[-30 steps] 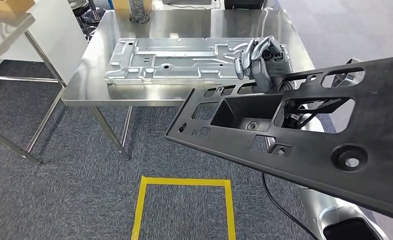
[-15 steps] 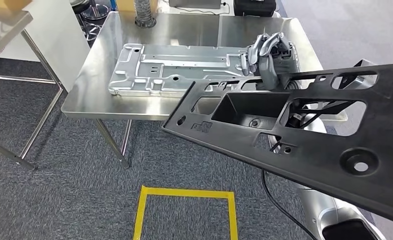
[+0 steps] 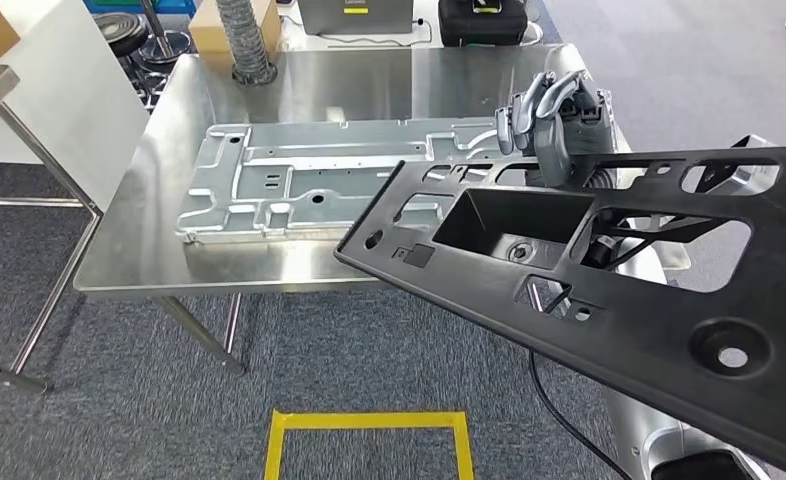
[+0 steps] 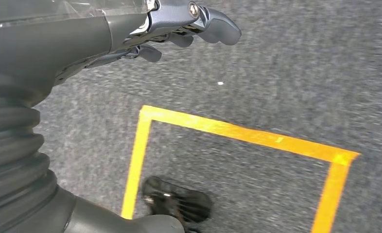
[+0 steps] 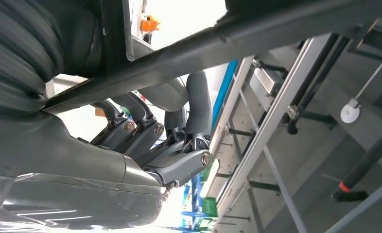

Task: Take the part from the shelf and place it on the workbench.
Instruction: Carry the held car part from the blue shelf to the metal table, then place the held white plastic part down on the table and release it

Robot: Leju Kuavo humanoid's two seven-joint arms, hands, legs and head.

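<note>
Steel table (image 3: pixel 159 250) stood at 11 o'clock, carrying a silver panel (image 3: pixel 299 190). The right robot hand (image 3: pixel 554 115) gripped the black part (image 3: pixel 609 290) at its far edge; its long axis ran from 10 to 4 o'clock. The left robot hand (image 4: pixel 179 29) hung loosely spread, holding nothing.

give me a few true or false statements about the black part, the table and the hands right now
1. The right hand grips the black part. True.
2. The black part lies flat on the steel workbench. False: it is held in the air, its far end over the bench edge.
3. A silver metal panel lies on the workbench. True.
4. The left hand holds a tool. False: it holds nothing, hanging over the carpet.
5. The yellow tape square is on the workbench. False: it is on the carpet.
</note>
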